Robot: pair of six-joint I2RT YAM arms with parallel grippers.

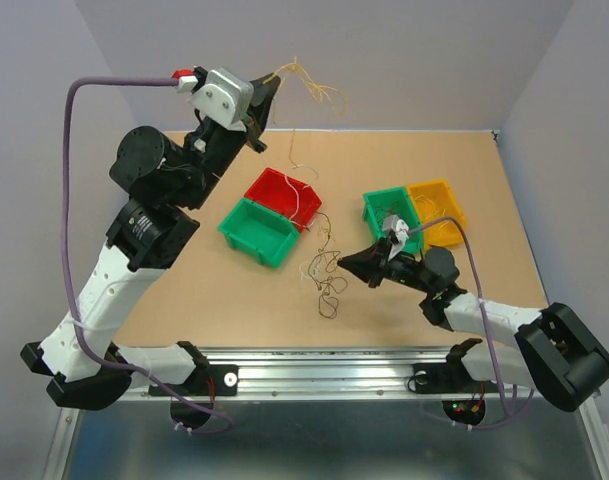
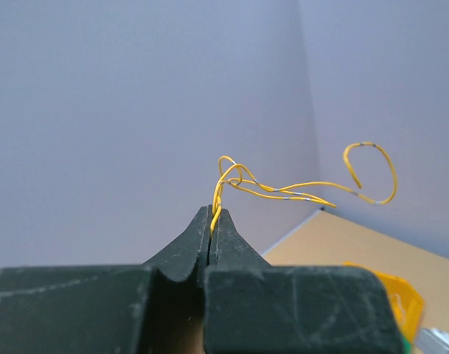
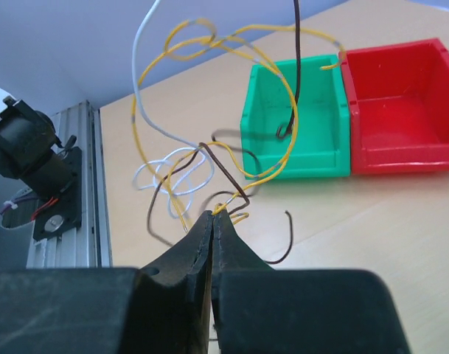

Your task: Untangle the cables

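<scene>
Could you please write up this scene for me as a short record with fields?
left tool: shut on yellow cable, raised high by the back wall
right tool: shut on a yellow strand of the tangle, low over the table
tangle: yellow, brown and white loops, partly lifted
bins: red bin and green bin left of the tangle; second green bin and yellow bin right of it
</scene>
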